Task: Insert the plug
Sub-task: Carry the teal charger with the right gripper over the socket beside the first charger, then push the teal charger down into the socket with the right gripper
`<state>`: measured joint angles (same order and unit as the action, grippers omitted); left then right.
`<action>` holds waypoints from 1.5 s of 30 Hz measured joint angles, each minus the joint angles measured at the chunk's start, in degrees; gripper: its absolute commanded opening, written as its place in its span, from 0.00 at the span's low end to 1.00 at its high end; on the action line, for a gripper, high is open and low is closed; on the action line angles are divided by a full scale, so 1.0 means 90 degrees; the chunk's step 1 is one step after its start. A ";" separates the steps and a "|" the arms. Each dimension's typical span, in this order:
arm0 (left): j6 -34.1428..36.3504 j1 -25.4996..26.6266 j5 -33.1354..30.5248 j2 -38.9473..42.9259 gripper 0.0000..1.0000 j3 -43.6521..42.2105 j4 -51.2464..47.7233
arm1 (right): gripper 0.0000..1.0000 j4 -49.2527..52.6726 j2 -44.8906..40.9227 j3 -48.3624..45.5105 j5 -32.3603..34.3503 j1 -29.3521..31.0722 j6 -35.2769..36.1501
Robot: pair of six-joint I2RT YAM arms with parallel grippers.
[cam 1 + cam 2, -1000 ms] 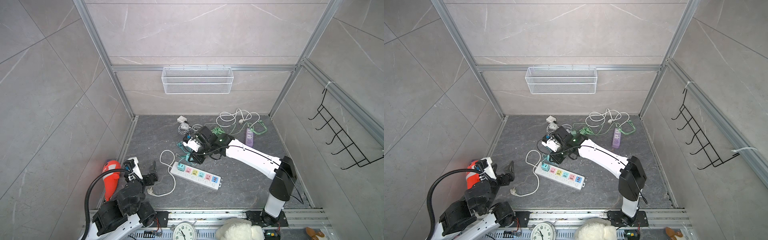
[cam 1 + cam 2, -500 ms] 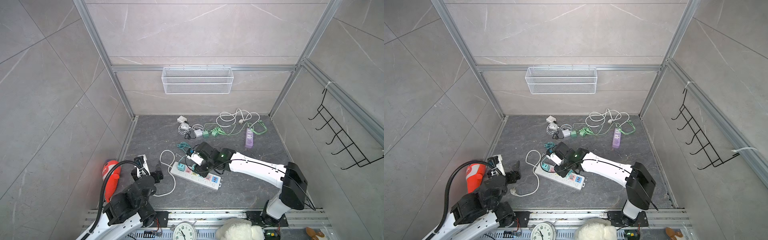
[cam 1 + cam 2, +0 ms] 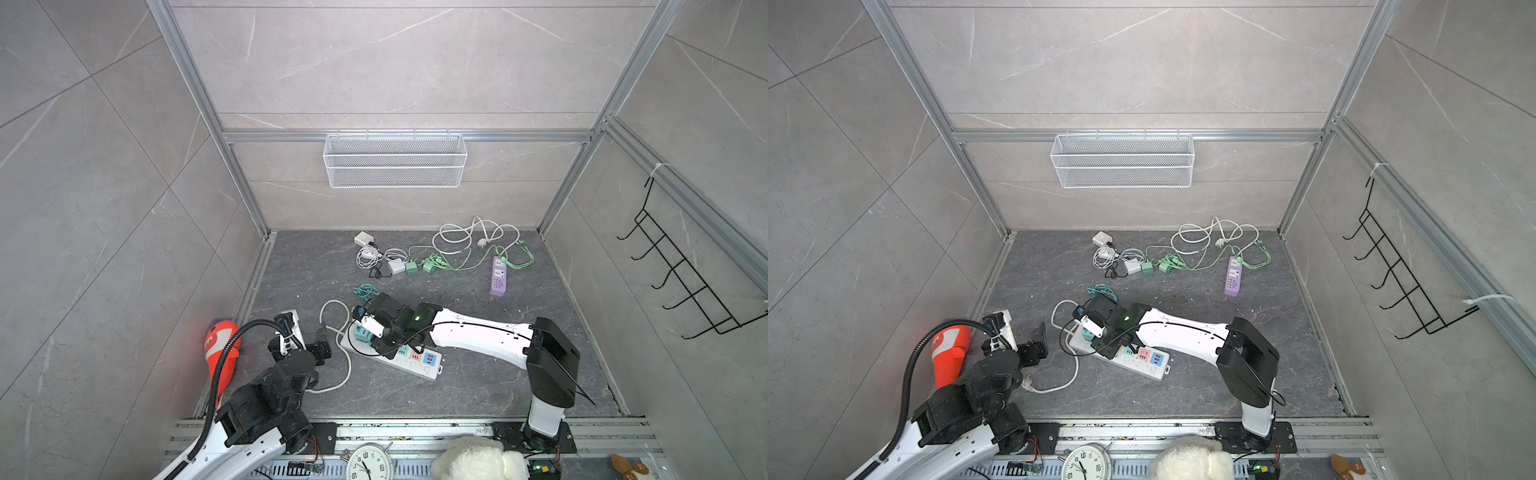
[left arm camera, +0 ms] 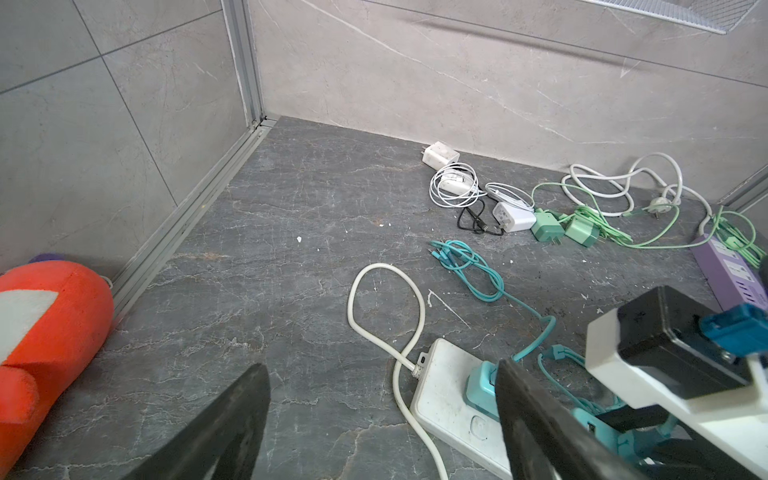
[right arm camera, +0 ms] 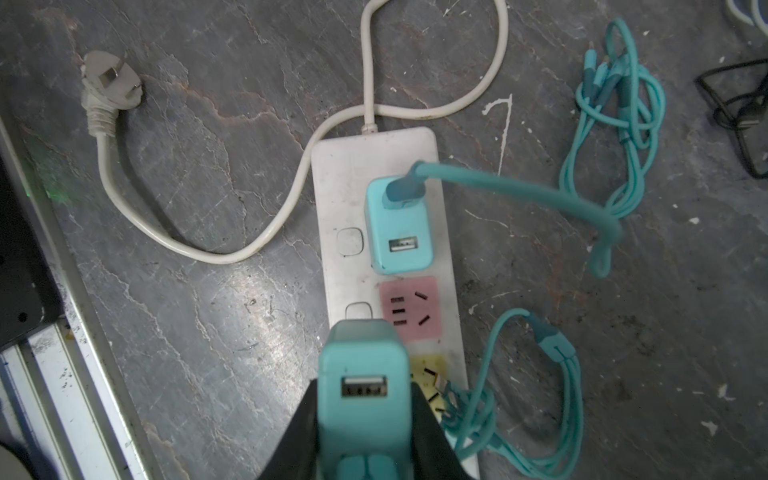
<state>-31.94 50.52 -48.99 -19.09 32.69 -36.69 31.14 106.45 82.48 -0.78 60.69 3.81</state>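
Two pincers show: your right gripper [image 5: 363,388] is clamped on the teal plug [image 5: 362,357], over the white power strip [image 3: 430,369], lower centre in both top views; your left gripper [image 4: 378,374] gapes wide, empty. Your floor [image 3: 478,386] is dark veined stone, scuffed with white flecks; pale grey tiled walls [image 3: 395,62] surround it, wire basket [image 3: 395,160] hung upper centre.

A dark grey veined stone floor [image 3: 478,386] bears a white multi-socket power strip [image 3: 428,368] near the middle, a teal cable coil [image 3: 365,291] beyond it, two green chargers [image 3: 411,268] towards the far edge and a purple power strip [image 3: 498,277] far right.
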 measured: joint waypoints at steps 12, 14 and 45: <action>0.0097 0.0000 0.0005 0.0197 0.87 -0.0090 0.0134 | 0.10 -0.0158 0.0512 0.0274 0.0078 -0.0012 0.0228; 0.0126 0.0000 0.0005 0.0194 0.87 -0.0090 0.0146 | 0.10 -0.0236 0.0512 0.0226 0.0080 -0.0036 0.0226; 0.0313 0.0000 0.0010 -0.0022 0.87 -0.0090 0.0576 | 0.08 -0.1418 0.0452 -0.0665 -0.0141 -0.0347 0.0051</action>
<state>-29.12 50.52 -48.90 -19.29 31.88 -31.51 18.37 110.52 76.49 -2.04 57.56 4.27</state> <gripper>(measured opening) 0.871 0.285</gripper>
